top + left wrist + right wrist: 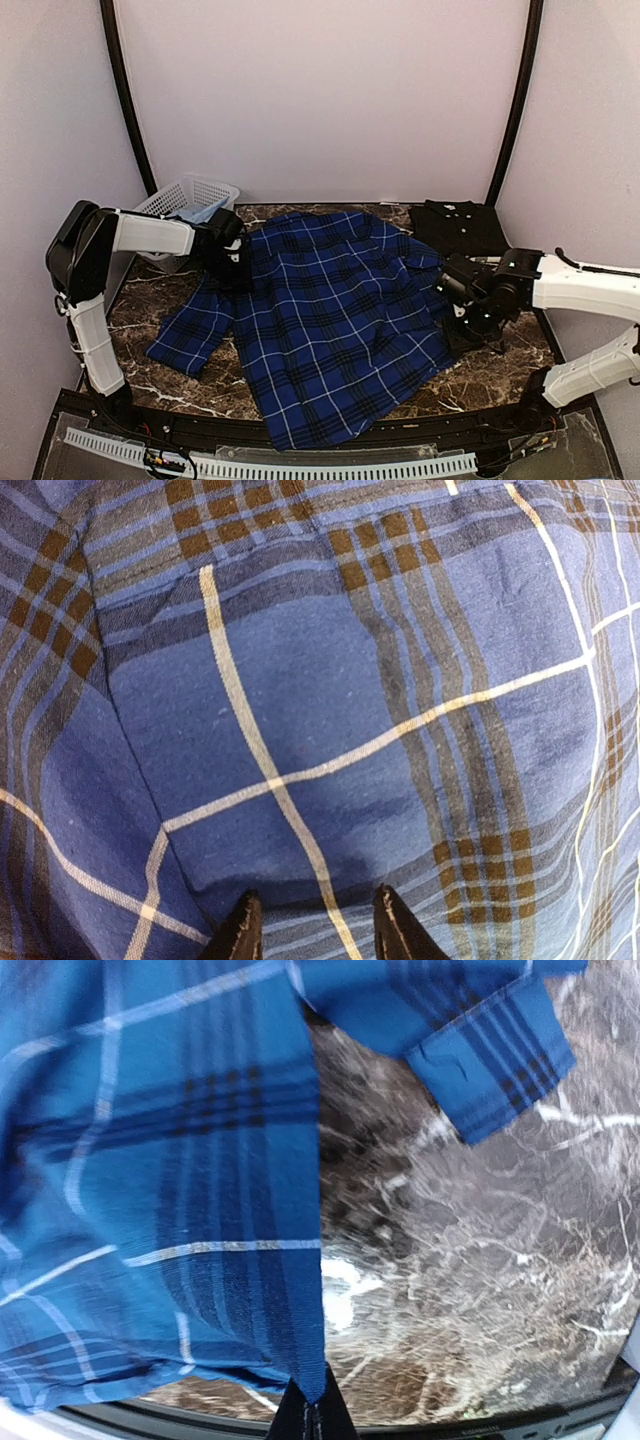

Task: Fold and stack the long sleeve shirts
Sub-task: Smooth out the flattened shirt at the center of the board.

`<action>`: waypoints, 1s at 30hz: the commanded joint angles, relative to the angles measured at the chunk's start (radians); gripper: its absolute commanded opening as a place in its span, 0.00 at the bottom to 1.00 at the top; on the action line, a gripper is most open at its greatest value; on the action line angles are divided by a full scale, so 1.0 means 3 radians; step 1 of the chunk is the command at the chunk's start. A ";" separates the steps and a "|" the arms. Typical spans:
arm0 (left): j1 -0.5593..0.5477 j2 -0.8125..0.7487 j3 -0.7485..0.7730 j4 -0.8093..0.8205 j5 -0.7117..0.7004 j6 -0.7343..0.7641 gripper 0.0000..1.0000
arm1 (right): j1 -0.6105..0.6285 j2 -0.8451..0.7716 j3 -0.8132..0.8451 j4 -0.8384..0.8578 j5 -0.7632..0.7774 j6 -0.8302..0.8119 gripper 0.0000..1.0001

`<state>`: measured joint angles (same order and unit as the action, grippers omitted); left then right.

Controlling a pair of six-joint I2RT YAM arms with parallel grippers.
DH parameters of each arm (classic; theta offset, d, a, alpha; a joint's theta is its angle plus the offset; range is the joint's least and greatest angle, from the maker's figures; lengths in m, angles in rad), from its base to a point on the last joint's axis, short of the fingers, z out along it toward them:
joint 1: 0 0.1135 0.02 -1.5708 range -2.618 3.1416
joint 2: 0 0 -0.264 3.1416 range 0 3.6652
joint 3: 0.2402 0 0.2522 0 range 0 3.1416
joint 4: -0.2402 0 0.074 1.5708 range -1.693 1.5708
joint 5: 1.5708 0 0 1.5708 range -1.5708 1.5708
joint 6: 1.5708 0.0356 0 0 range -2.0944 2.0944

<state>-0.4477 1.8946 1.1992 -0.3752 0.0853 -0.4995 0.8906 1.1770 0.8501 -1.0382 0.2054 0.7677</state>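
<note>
Plaid shirt (pixel 330 320) — royal blue, navy bands, thin white lines — lies spread mid-frame on the marble table (pixel 500 370), lengthwise top to bottom, hem lowest. Right gripper (pixel 308 1410), fingers pressed together, pinches its edge; left gripper (pixel 318 925) fingers stand apart on cloth — hold unclear.

Plaid shirt (pixel 330 320) is woven from matt cloth, table (pixel 490 375) is done in glossy marble, basket's (pixel 185 195) moulded in plastic.
</note>
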 commanded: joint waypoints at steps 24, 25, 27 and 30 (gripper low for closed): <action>0.0066 -0.0263 0.0320 -0.0180 0.0233 0.0156 0.45 | -0.0028 0.0066 0.0415 0.0433 0.0002 -0.0184 0.57; 0.0063 -0.0308 0.0314 -0.0193 0.0243 0.0144 0.45 | -0.0028 0.0059 0.0412 0.0653 -0.0050 -0.0215 0.58; 0.0061 -0.0474 0.0251 -0.0229 0.0211 0.0082 0.46 | -0.0028 0.0090 0.0388 0.1070 -0.0217 -0.0249 0.59; 0.0060 -0.0819 -0.0007 -0.0271 0.0095 -0.0092 0.46 | -0.0031 0.0277 0.0388 0.1626 -0.0364 -0.0288 0.59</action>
<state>-0.4316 1.8153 1.2594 -0.4141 0.1307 -0.4747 0.8814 1.2079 0.9577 -0.8272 0.1646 0.7113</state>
